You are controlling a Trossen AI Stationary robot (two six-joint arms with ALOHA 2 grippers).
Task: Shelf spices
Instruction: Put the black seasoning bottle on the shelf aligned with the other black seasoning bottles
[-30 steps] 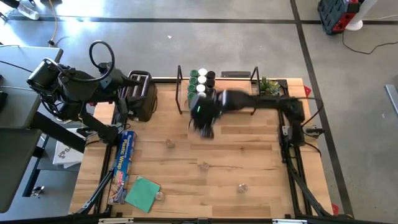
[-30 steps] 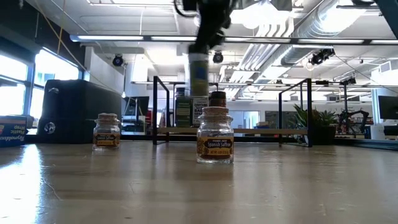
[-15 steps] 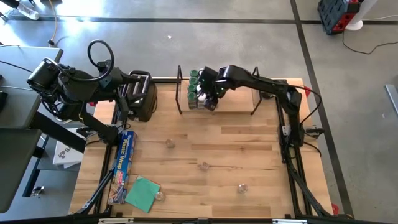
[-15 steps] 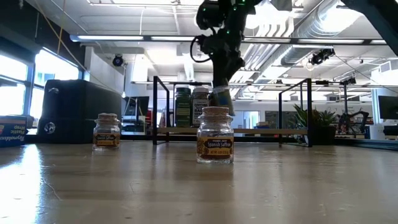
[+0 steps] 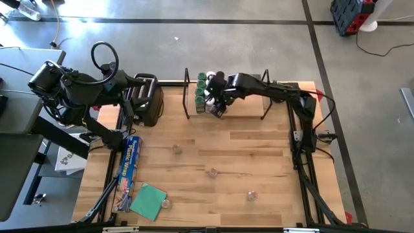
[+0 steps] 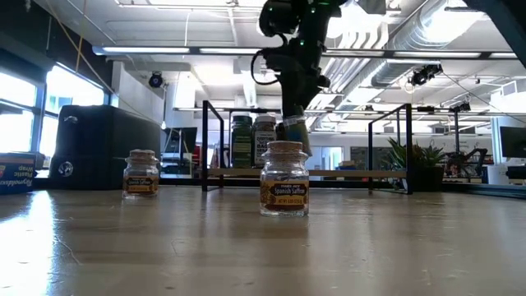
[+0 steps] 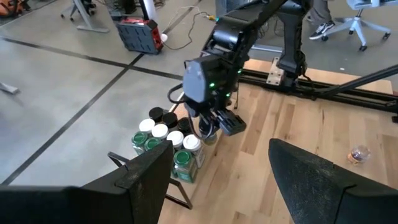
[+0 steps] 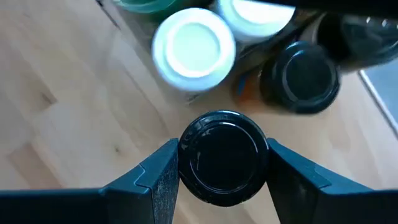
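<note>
The right end effector (image 5: 218, 105) is closed on a black-topped jar (image 8: 222, 157), its two fingers (image 8: 160, 173) pressed against opposite sides of the lid. It holds the jar upright over the left part of the shelf (image 5: 249, 107), just beside the spices already there: a white-topped jar (image 8: 194, 48) and another black-topped jar (image 8: 303, 76) stand right next to it, with green tops (image 5: 202, 83) farther along the cluster. In the low view the held jar sits low at the shelf's level, behind a cork-topped jar (image 6: 284, 178) out on the bench (image 5: 259, 162). Whether its base touches the shelf board cannot be told.

Four more jars lie loose on the bench, well apart from one another (image 5: 176, 149), (image 5: 212, 172), (image 5: 251, 195), (image 5: 167, 204).

The left end effector (image 7: 221, 180) waits spread wide and empty, above the toaster (image 5: 146, 98) at the bench's left rear.
</note>
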